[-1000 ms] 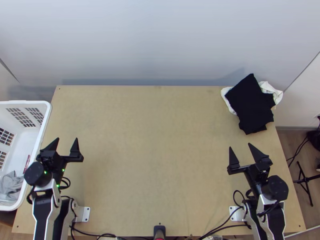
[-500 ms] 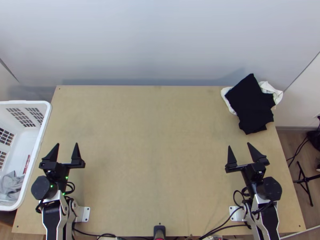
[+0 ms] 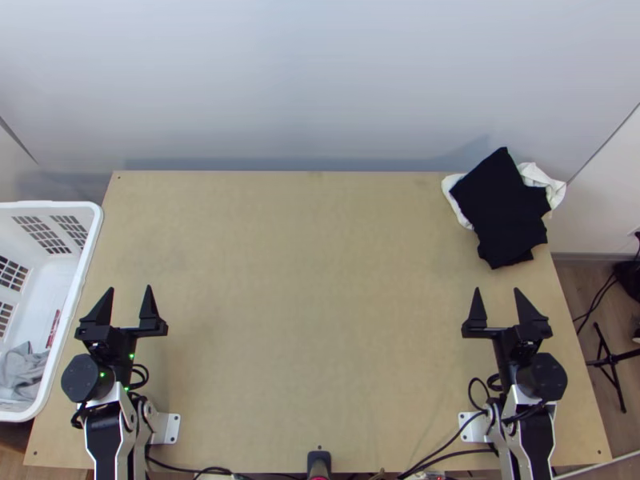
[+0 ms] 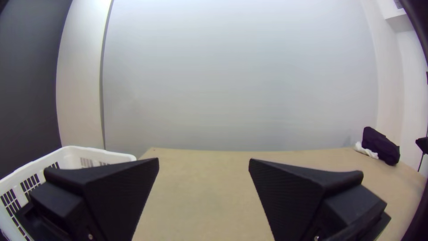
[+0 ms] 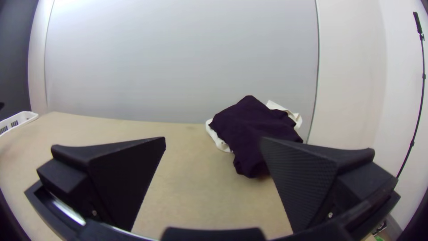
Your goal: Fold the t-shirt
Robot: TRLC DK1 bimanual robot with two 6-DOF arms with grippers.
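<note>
My left gripper stands open over the table's left part, beside the basket; in the left wrist view the same gripper has nothing between its fingers. Over the right part my right gripper is open too, and the right wrist view shows this gripper with nothing held. Black cloth lies folded in a pile on white cloth at the far right corner, beyond the right gripper. In the right wrist view the dark cloth is partly behind one finger. Which piece is the t-shirt, I cannot tell.
A white basket with grey cloth inside stands at the left edge. The bare wooden table spreads between the arms, with a pale wall behind it. Cables run along the near edge.
Over the last second the left gripper has shifted slightly down the picture and straightened. The right gripper has turned to point more straight up the picture and moved a little right. The cloths have stayed put.
</note>
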